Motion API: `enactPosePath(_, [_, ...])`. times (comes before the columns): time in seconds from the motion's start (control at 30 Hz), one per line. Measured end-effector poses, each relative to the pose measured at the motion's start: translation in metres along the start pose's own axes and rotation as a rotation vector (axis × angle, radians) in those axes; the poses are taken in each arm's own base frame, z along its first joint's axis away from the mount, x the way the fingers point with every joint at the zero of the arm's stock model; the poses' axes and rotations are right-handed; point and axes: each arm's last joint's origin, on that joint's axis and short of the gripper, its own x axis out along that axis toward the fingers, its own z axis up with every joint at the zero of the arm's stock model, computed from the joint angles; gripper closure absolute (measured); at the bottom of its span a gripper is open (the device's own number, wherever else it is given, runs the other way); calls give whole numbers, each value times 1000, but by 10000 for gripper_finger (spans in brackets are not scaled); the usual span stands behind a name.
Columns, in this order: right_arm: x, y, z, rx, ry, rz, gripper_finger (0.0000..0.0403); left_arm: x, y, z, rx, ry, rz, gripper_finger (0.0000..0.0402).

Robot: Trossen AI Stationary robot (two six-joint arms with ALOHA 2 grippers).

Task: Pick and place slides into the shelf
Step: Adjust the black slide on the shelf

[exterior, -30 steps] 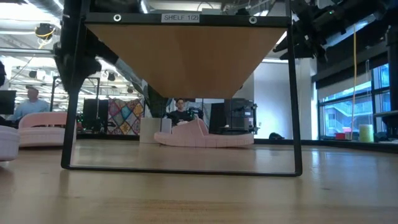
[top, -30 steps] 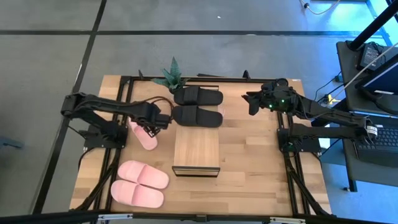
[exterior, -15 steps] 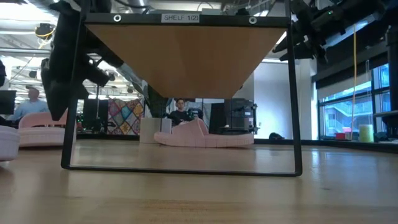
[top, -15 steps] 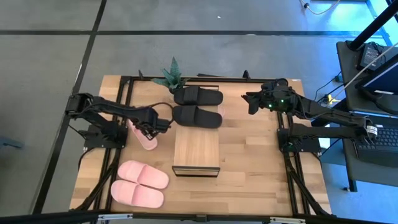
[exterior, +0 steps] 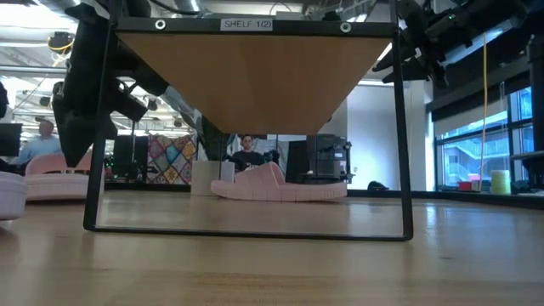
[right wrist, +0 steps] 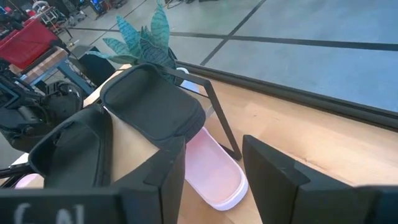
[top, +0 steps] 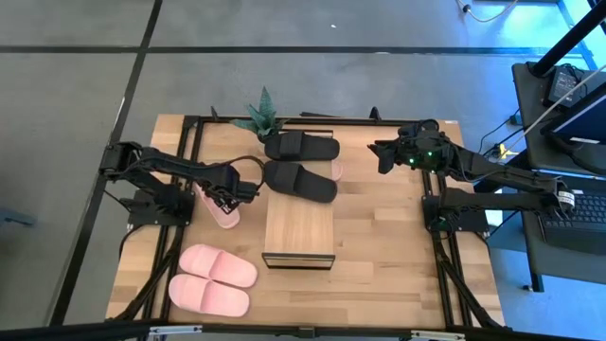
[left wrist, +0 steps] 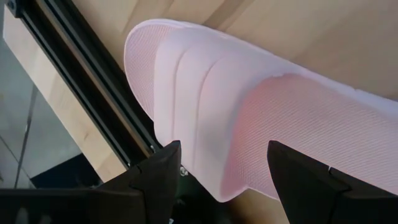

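- Moved since earlier: your left gripper (top: 227,201), centre-left, fingers spread astride the pink slide (top: 222,209).
- Right gripper (top: 383,157), upper right, holds nothing, part-open.
- Shelf (top: 299,227) at centre.
- Risk: the soft foam may slip from a shallow grip.

two black jointed arms, thin black cables, green lights on right arm (top: 473,169).

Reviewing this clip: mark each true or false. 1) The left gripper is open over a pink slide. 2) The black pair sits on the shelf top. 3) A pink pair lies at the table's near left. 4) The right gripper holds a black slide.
1) True: the left gripper is open, its fingers straddling a pink slide.
2) False: the black slides lie on the table beyond the shelf.
3) True: the pink pair lies there.
4) False: the right gripper holds nothing.
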Motion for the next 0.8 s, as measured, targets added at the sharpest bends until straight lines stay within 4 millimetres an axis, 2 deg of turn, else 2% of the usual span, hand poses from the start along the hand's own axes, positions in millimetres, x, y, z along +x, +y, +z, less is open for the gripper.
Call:
enactPosePath(0.13, [0,0,0,-1,0,0,242,-1,-1,-1,20,27,-23,173])
enactPosePath(0.27, [0,0,0,-2,0,0,242,-12,1,3,21,25,-36,173])
enactPosePath(0.47, [0,0,0,-17,0,0,242,-43,10,11,-2,-73,-50,173])
enactPosePath(0.67, [0,0,0,-56,2,0,242,-76,22,6,-16,-185,-170,173])
enactPosePath(0.8, [0,0,0,-60,2,0,242,-103,23,-1,58,-294,-267,173])
